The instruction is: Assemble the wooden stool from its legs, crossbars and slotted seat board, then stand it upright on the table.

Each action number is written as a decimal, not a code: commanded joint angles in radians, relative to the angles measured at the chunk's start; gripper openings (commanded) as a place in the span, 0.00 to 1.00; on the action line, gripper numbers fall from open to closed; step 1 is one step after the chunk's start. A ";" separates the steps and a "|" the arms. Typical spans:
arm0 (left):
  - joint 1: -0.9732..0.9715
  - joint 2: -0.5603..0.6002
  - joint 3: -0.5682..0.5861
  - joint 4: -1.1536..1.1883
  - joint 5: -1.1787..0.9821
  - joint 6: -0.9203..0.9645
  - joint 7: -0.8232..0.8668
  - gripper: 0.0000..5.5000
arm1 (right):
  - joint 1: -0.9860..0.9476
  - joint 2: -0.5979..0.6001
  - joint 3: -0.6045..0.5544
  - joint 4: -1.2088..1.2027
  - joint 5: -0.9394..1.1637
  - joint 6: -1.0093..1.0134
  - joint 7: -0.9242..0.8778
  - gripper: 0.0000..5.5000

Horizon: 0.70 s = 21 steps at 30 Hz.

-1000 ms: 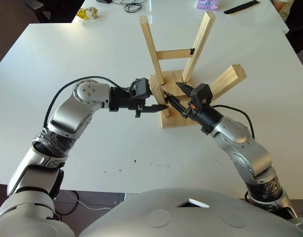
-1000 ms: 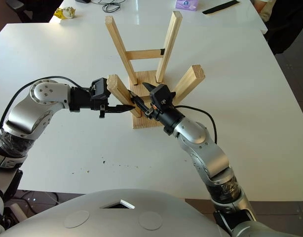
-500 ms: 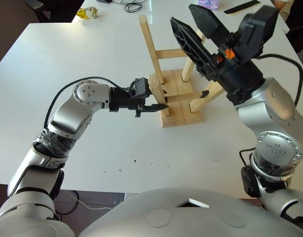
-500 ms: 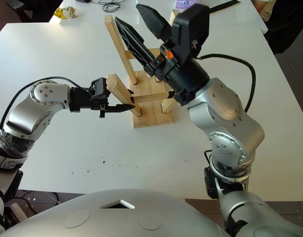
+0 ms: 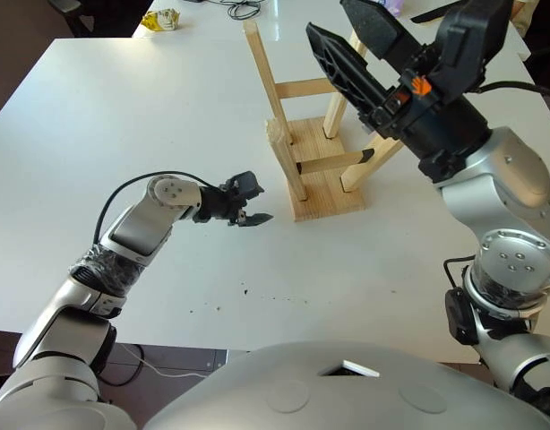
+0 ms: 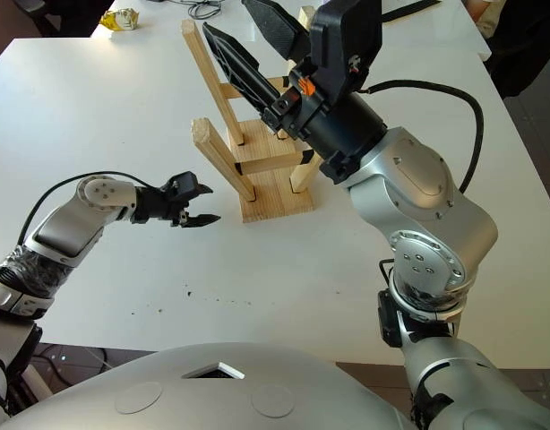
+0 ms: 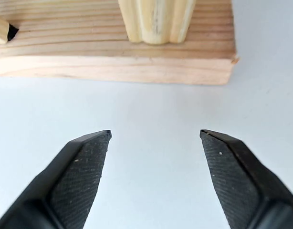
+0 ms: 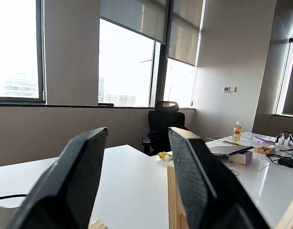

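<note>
The wooden stool stands upside down, its seat board (image 5: pixel 333 193) flat on the white table and its legs (image 5: pixel 287 161) pointing up. One crossbar (image 5: pixel 333 163) joins the near legs, another (image 5: pixel 304 87) the far legs. My left gripper (image 5: pixel 257 203) hovers low over the table just left of the seat board, open and empty; the left wrist view shows the board's edge (image 7: pixel 113 57) and a leg (image 7: pixel 156 19) ahead of its fingertips (image 7: pixel 82 176). My right gripper (image 5: pixel 329 18) is held high above the stool, open and empty, with a leg top (image 8: pixel 177 200) below it.
A yellow wrapper (image 5: pixel 160 20), cables (image 5: pixel 244 9) and a black strip (image 5: pixel 432 13) lie at the table's far side. Dark crumbs (image 5: pixel 244 291) dot the near part of the table (image 5: pixel 96 107). Free room lies left of the stool.
My right gripper rose from the near crossbar to high above the stool. My left gripper left the near leg and drew back to the left. The right leg still leans outward.
</note>
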 commanded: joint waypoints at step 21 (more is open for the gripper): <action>0.228 -0.109 0.118 -0.037 0.081 -0.104 0.103 0.77 | -0.404 0.078 0.202 0.310 -0.129 0.029 0.157 0.43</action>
